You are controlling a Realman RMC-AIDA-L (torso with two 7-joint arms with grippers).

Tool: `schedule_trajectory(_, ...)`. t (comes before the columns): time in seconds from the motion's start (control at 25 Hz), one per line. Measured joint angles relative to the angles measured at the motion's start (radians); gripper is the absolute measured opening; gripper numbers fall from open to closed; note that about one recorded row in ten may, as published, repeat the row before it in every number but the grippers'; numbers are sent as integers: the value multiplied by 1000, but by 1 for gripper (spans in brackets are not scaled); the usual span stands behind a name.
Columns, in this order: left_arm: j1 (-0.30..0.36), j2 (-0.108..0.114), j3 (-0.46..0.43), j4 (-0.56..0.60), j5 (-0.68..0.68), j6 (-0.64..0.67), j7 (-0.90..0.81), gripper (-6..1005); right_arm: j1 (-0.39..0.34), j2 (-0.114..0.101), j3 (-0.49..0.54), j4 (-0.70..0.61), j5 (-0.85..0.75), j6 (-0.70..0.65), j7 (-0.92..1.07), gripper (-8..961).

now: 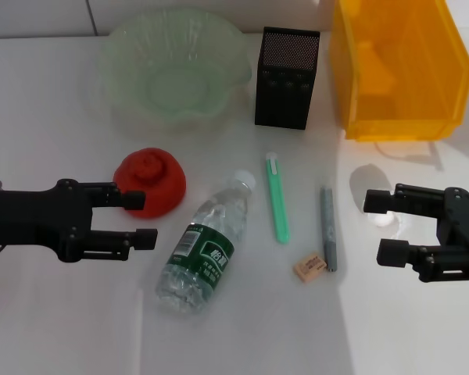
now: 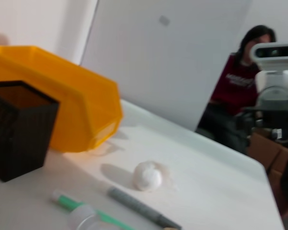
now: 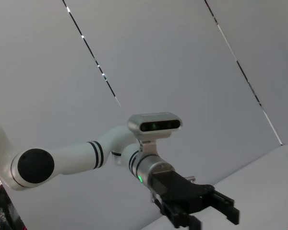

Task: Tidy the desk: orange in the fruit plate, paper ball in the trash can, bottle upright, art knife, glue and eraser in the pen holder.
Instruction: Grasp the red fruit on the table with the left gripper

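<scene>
The orange (image 1: 151,180) sits on the table, near my open left gripper (image 1: 143,219). To its right the bottle (image 1: 207,242) lies on its side. Further right lie the art knife (image 1: 277,197), the glue (image 1: 328,228) and the eraser (image 1: 309,266). My right gripper (image 1: 377,226) is open, and the paper ball (image 1: 384,219) shows between its fingertips. At the back stand the fruit plate (image 1: 172,74), the pen holder (image 1: 287,78) and the trash can (image 1: 399,70). The left wrist view shows the paper ball (image 2: 148,176), glue (image 2: 141,208) and trash can (image 2: 62,110).
The right wrist view shows my left arm and its open gripper (image 3: 201,211) against a white wall. A person (image 2: 245,91) sits beyond the table's far corner in the left wrist view. Bare table lies in front of the objects.
</scene>
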Motion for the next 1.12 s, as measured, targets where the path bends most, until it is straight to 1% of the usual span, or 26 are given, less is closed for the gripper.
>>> schedule_trajectory(0.24,-2,-8,-1,0,42,-224,-20,729,-8,5,0,6,0,14,0,823)
schedule_trajectory(0.36,-3,-21,-1,0,43,-322,-15,726,-9,5,0,23,0,21,0,823)
schedule_trajectory(0.56,-11,-45,9,-1,41,-427,-3,721,-12,4,0,30,0,24,0,823)
schedule_trajectory(0.64,-20,-51,15,-7,43,-452,7,719,-12,3,0,36,0,27,0,823)
schedule_trajectory(0.88,-46,-57,47,-34,43,-499,20,713,-14,1,0,54,0,38,0,824)
schedule_trajectory(1.0,-66,-56,94,-77,42,-580,21,711,-16,2,0,54,-1,38,3,824)
schedule_trajectory(1.12,-72,-56,136,-89,42,-614,21,708,-18,3,0,56,-2,42,4,824)
